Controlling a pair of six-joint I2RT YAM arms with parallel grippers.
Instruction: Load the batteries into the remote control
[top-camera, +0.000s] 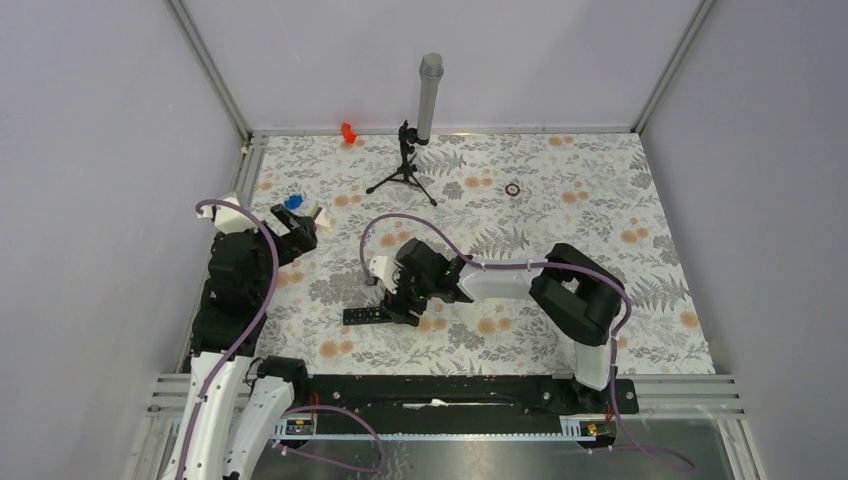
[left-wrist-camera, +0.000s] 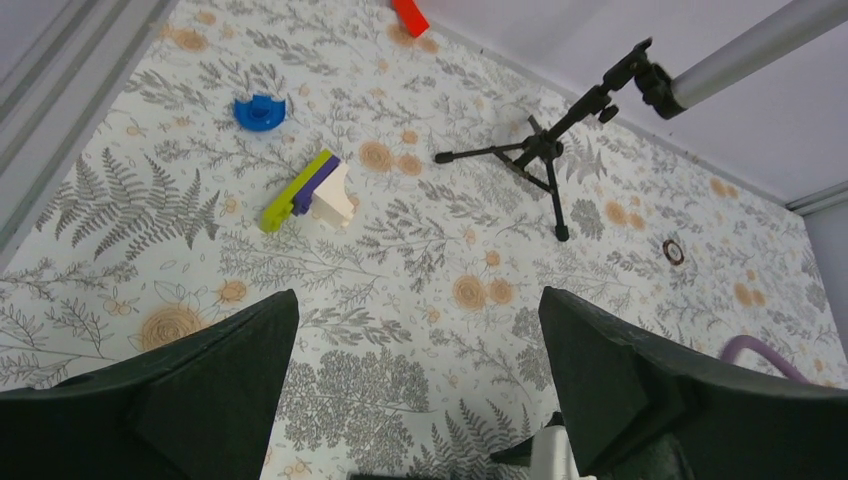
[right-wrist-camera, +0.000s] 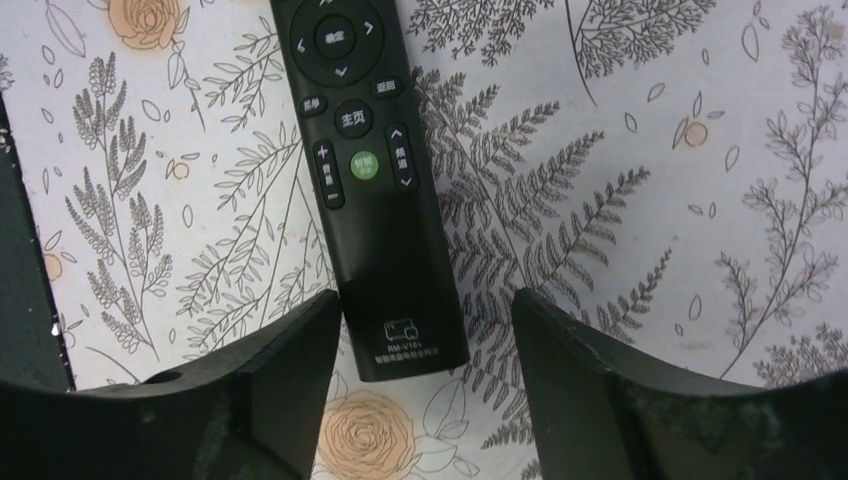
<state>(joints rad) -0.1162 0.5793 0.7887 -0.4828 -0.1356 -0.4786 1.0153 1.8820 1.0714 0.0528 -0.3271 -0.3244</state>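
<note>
Near the front of the floral table (top-camera: 600, 200), left of the middle, the remote control (right-wrist-camera: 375, 190) lies flat with its buttons facing up. Its back cover and battery bay are therefore underneath and out of sight. The right gripper (right-wrist-camera: 425, 300) stands over the remote's lower end with its jaws spread wide. The left finger (right-wrist-camera: 260, 390) is right at the remote's edge, though contact cannot be judged, and the other finger is clear of it. The right wrist view cuts off the remote's upper end, and from above the gripper covers one end of it.

The left gripper (left-wrist-camera: 418, 300) hangs over bare table at the left, jaws parted and holding nothing. Beyond it lie a green, purple and white block (left-wrist-camera: 312, 192), a blue lump (left-wrist-camera: 260, 111) and a red piece (left-wrist-camera: 410, 16) that the frame edge clips. A black tripod stand (left-wrist-camera: 540, 155) and a small ring (left-wrist-camera: 674, 250) sit farther back. The batteries cannot be picked out in any view.
</note>
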